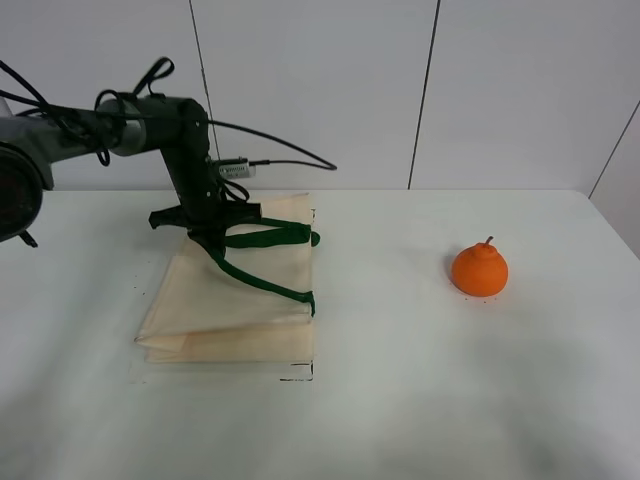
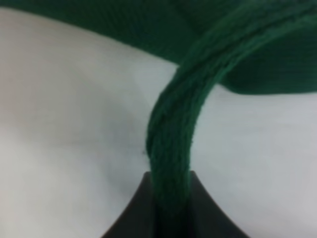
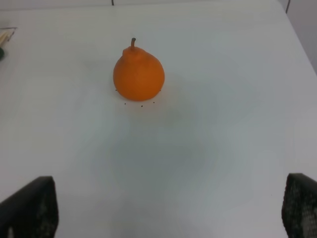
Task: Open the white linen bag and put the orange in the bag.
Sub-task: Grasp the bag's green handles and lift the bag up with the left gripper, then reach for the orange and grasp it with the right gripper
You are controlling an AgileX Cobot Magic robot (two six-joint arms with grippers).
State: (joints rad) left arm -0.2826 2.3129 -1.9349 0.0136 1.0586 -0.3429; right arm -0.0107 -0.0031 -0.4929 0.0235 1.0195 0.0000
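One orange [image 1: 480,270], one bag [image 1: 230,305]; left claw [image 2: 171,210] tight on strap [image 2: 173,124], right claw [image 3: 166,207] spread.

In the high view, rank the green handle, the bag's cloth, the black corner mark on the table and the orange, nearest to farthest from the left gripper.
1. green handle: clamped in the left gripper.
2. white linen bag: its cloth lies just below the gripper.
3. black corner mark: on the table by the bag's front corner.
4. orange: far off on the right side.
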